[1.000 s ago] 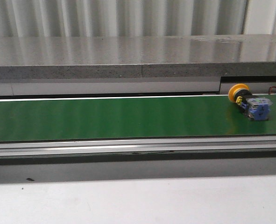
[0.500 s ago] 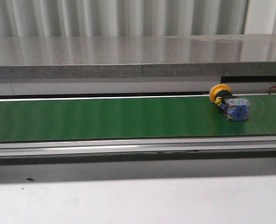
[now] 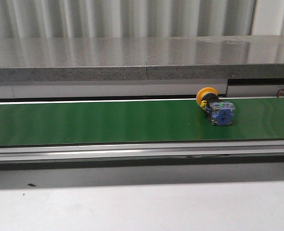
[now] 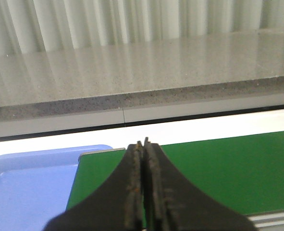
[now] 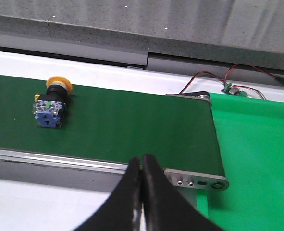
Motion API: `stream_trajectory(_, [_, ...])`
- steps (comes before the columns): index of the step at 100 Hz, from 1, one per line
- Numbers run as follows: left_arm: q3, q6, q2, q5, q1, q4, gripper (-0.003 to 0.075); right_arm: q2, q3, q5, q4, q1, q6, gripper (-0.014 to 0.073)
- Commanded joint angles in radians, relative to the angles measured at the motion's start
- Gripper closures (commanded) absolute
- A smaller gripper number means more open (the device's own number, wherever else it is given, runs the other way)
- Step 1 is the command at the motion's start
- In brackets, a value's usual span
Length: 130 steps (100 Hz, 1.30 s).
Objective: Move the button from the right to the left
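The button (image 3: 216, 108), a yellow-orange cap on a blue-grey block, lies on its side on the green belt (image 3: 108, 121), right of the middle. It also shows in the right wrist view (image 5: 50, 106). My right gripper (image 5: 142, 161) is shut and empty, above the belt's near rail close to its right end, well apart from the button. My left gripper (image 4: 143, 144) is shut and empty, above the left end of the belt (image 4: 218, 173). Neither gripper shows in the front view.
A blue tray (image 4: 26, 187) sits at the belt's left end. A bright green surface (image 5: 257, 163) lies past the belt's right end, with red and black wires (image 5: 214, 79) behind it. A grey stone ledge (image 3: 142, 60) runs behind the belt.
The button has travelled left along the belt, from near the right edge of the front view toward the middle. No gripper has touched it.
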Motion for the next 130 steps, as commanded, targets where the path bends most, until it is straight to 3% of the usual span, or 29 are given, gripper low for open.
stream_trajectory(1, [-0.098, -0.010, 0.085, -0.009, -0.008, -0.011, 0.0741, 0.008, -0.026, -0.082, 0.008, -0.002, -0.007, 0.0662])
stream_trajectory(29, [-0.317, -0.010, 0.370, 0.185, -0.008, -0.060, 0.0739, 0.008, -0.026, -0.082, 0.008, -0.002, -0.007, 0.0662])
stream_trajectory(36, [-0.357, -0.006, 0.424, 0.211, -0.008, -0.060, 0.0708, 0.008, -0.026, -0.082, 0.008, -0.002, -0.007, 0.0662])
stream_trajectory(43, [-0.389, -0.006, 0.472, 0.243, -0.008, -0.064, 0.0604, 0.008, -0.026, -0.082, 0.008, -0.002, -0.007, 0.0662])
stream_trajectory(58, [-0.418, -0.006, 0.539, 0.237, -0.008, -0.080, 0.0253, 0.008, -0.026, -0.082, 0.008, -0.002, -0.007, 0.0662])
stream_trajectory(65, [-0.418, -0.006, 0.556, 0.206, -0.008, -0.080, 0.0176, 0.008, -0.026, -0.082, 0.008, -0.002, -0.007, 0.0662])
stream_trajectory(77, [-0.418, -0.006, 0.584, 0.197, -0.008, -0.083, 0.0181, 0.008, -0.026, -0.082, 0.008, -0.002, -0.007, 0.0662])
stream_trajectory(91, [-0.427, -0.006, 0.614, 0.204, -0.008, -0.187, 0.0209, 0.008, -0.026, -0.082, 0.008, -0.002, -0.007, 0.0662])
stream_trajectory(130, [-0.647, -0.006, 0.845, 0.522, -0.033, -0.468, 0.0209, 0.008, -0.026, -0.082, 0.008, -0.002, -0.007, 0.0662])
